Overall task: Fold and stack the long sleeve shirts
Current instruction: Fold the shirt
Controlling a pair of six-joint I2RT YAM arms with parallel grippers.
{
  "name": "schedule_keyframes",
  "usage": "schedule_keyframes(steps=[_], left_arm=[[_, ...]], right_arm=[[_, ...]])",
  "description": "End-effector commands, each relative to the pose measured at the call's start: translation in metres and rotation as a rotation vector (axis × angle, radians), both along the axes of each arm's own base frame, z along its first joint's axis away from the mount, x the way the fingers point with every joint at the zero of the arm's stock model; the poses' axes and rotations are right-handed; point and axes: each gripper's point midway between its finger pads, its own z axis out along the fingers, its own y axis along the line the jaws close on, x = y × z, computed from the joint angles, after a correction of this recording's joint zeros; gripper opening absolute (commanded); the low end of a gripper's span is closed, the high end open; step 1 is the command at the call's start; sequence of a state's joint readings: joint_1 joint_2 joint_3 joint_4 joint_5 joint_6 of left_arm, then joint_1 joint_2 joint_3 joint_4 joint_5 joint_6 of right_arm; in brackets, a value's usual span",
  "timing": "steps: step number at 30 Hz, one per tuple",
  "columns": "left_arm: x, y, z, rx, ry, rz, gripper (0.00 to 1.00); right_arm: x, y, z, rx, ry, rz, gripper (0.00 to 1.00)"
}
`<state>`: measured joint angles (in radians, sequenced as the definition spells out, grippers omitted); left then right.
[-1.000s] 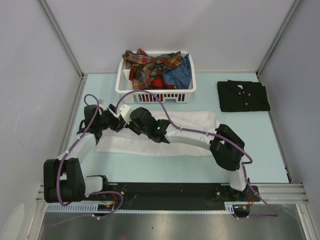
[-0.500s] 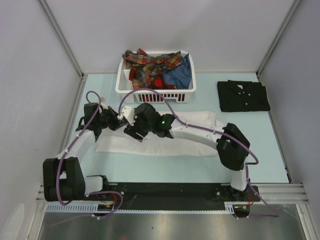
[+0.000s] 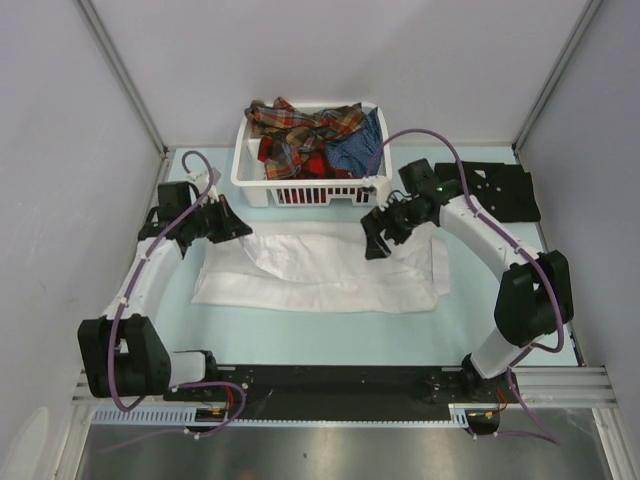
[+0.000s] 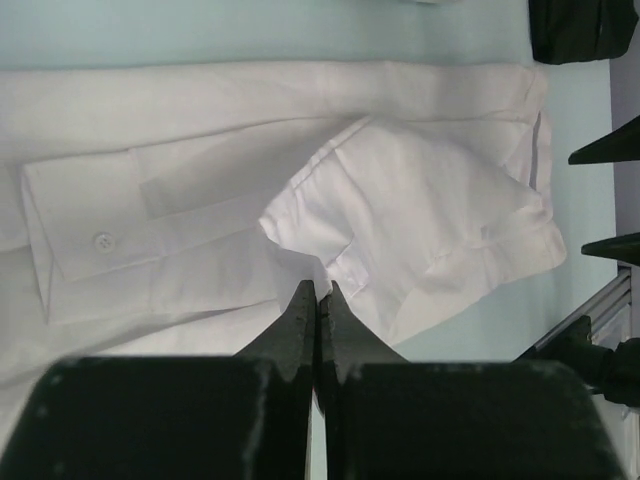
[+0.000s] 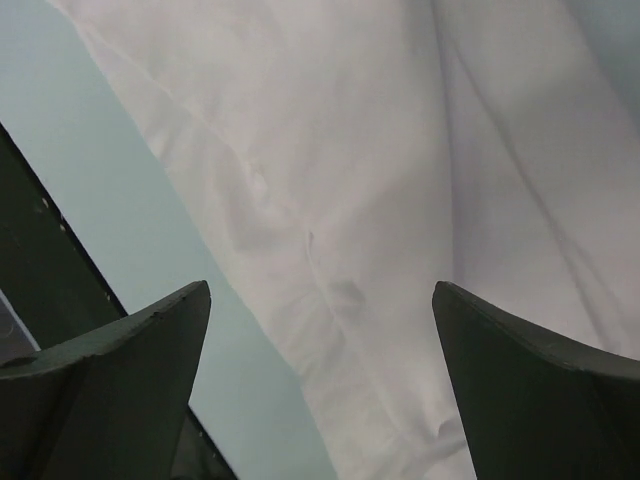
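Observation:
A plain white long sleeve shirt (image 3: pixel 320 275) lies spread across the middle of the table, one cuffed sleeve folded over its body. My left gripper (image 3: pixel 238 228) is at the shirt's far left edge. In the left wrist view it (image 4: pixel 318 290) is shut, with a fold of the white shirt (image 4: pixel 420 200) pinched at its tips. My right gripper (image 3: pixel 375 242) hangs open over the right half of the shirt. In the right wrist view the gripper (image 5: pixel 320 290) has only the white cloth (image 5: pixel 400 150) under it. A folded black shirt (image 3: pixel 515 185) lies at the back right, partly hidden by the right arm.
A white slatted basket (image 3: pixel 240 170) stands at the back centre with crumpled plaid shirts (image 3: pixel 300 130) and a blue one (image 3: pixel 362 145) in it. Grey walls close in the left, right and back sides of the pale blue table (image 3: pixel 300 330).
My right arm has swung from the shirt's left end to its right half and its gripper has opened. My left gripper has shut on the white cloth and drawn slightly back.

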<state>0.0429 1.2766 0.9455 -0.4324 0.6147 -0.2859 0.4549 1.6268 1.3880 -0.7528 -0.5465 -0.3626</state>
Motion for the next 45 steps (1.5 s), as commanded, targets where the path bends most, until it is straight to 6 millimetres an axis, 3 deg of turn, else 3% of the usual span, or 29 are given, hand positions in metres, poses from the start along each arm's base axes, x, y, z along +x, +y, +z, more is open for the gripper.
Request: schedule_keyframes(steps=[1,9,12,16,20,23,24,27,29,34,38,42,45], left_arm=[[0.005,0.009,0.015,0.057,-0.048,-0.096,0.02],[0.022,0.012,0.013,0.056,-0.013,-0.119,0.01],[0.024,0.019,0.0,0.104,-0.015,-0.155,0.07],[0.027,0.033,-0.021,0.197,-0.024,-0.179,0.11],[0.027,0.046,-0.046,0.281,-0.018,-0.219,0.15],[0.024,0.059,-0.063,0.358,-0.024,-0.24,0.23],[0.02,0.062,-0.071,0.377,-0.013,-0.241,0.3],[0.018,0.081,-0.082,0.475,-0.019,-0.248,0.41],[0.017,0.088,-0.082,0.508,-0.055,-0.284,0.46],[0.001,0.08,-0.063,0.601,-0.231,-0.494,0.61],[-0.019,0.076,-0.074,0.612,-0.181,-0.579,0.64],[-0.027,0.072,-0.072,0.583,-0.179,-0.579,0.65],[-0.03,0.072,-0.072,0.588,-0.177,-0.567,0.65]], right_arm=[[-0.032,-0.043,-0.028,-0.055,0.183,-0.049,0.97],[-0.03,-0.081,-0.074,-0.202,0.168,-0.153,0.89],[-0.034,-0.091,-0.086,-0.233,0.189,-0.176,0.84],[-0.034,-0.101,-0.094,-0.274,0.195,-0.21,0.64],[-0.039,-0.115,-0.103,-0.324,0.225,-0.25,0.57],[-0.045,-0.125,-0.107,-0.359,0.244,-0.265,0.52],[-0.048,-0.127,-0.106,-0.367,0.25,-0.264,0.52],[-0.055,-0.135,-0.105,-0.388,0.271,-0.279,0.54],[-0.058,-0.142,-0.102,-0.379,0.296,-0.306,0.56],[-0.055,-0.155,-0.093,-0.35,0.302,-0.368,0.54],[-0.054,-0.16,-0.111,-0.399,0.335,-0.362,0.5],[-0.047,-0.17,-0.132,-0.457,0.316,-0.37,0.49],[-0.055,-0.18,-0.15,-0.514,0.335,-0.352,0.44]])
